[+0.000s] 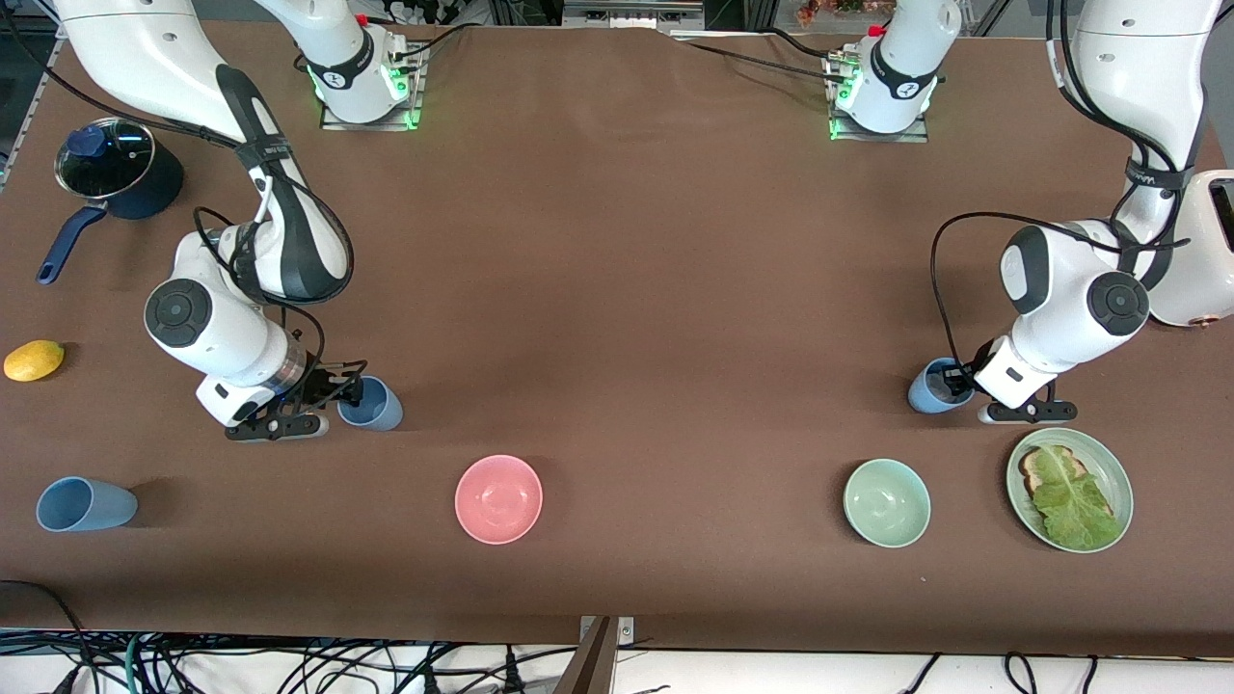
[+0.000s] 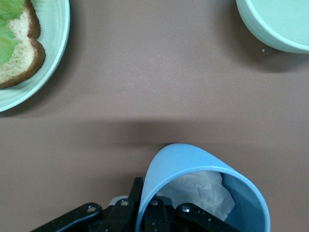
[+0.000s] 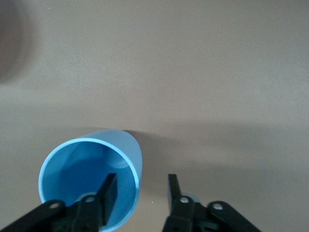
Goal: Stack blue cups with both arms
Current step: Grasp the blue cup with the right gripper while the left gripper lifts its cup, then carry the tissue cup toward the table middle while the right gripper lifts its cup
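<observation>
At the right arm's end of the worktop: an upright blue cup (image 1: 371,404) stands with the right gripper (image 1: 339,393) down at its rim.
Right gripper: partly open, one finger (image 3: 109,192) inside the cup's mouth and the other outside the wall, straddling the rim; not yet pinched, as far as I can see.
Left arm's end: a second blue cup (image 1: 932,387) stands just beside the green plate (image 1: 1109,461) of bread and lettuce, farther from the front camera than the pale green bowl (image 1: 887,502).
Left gripper (image 1: 966,382): shut on that cup's rim (image 2: 203,193), one finger inside; something white and crumpled lies in the cup.
Third blue cup (image 1: 85,504): upright near the worktop's edge, untouched.
Key relation: both cups stand mouth up, long axis vertical, well apart, each directly under its own arm's gripper.
Judgement: the left arm looks ready to lift; the right needs to close first.
Others: pink bowl (image 1: 498,498), lemon (image 1: 34,360), navy saucepan (image 1: 118,173).
</observation>
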Controlling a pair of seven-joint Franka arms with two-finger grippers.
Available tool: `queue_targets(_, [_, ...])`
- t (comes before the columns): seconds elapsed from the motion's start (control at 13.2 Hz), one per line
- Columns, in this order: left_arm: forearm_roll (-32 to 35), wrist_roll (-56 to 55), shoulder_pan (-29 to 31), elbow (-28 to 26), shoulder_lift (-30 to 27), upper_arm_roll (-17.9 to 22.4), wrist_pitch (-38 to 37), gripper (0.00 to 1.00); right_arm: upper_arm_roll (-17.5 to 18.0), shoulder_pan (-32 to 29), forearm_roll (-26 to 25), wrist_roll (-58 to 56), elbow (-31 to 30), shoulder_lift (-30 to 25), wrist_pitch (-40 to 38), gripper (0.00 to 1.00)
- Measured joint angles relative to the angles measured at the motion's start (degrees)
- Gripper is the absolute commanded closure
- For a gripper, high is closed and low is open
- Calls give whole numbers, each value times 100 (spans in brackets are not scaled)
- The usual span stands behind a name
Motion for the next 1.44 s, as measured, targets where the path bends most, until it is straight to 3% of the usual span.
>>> queue_targets(0.45, [-1, -13, -3, 120, -16, -36, -51, 100, 0, -3, 0, 15, 1, 36, 53, 78])
queue_targets(0.83, [-7, -287, -44, 661, -163, -170, -807, 100, 0, -3, 0, 132, 1, 38, 61, 100])
queue_targets(1.06, [-12, -682, -91, 850, -212, -356, -1037, 100, 2, -2, 2, 134, 17, 40, 65, 100])
queue_targets(1.44, [-19, -2056, -219, 879, -261, -1048, -1152, 100, 2, -1, 2, 134, 25, 40, 68, 100])
